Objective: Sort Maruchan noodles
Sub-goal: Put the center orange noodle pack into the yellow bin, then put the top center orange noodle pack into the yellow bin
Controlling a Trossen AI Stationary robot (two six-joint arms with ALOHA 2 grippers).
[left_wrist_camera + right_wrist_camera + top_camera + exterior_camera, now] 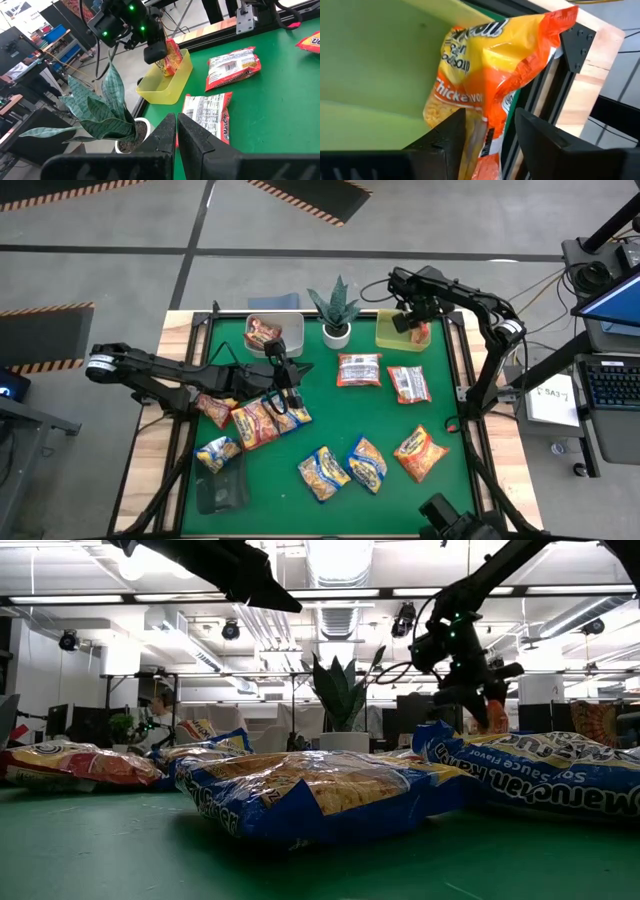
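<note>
right gripper (487, 132) releases crinkly orange-yellow packet (490, 70) | glossy yellow tub (375, 65) just beneath | left gripper (176, 131) closed, empty

Probably a lab: ceiling ducts (335, 580), monitors (95, 725), hazard-striped floor (310, 195).

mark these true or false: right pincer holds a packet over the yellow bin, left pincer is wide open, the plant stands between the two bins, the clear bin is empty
1. The right pincer holds an orange-yellow packet over the yellow bin. False: its fingers are opening and have let go of the packet.
2. The left pincer is wide open. False: its fingers are closed together, holding nothing.
3. The potted plant stands between the two bins. True.
4. The clear bin is empty. False: a red packet lies in it.
</note>
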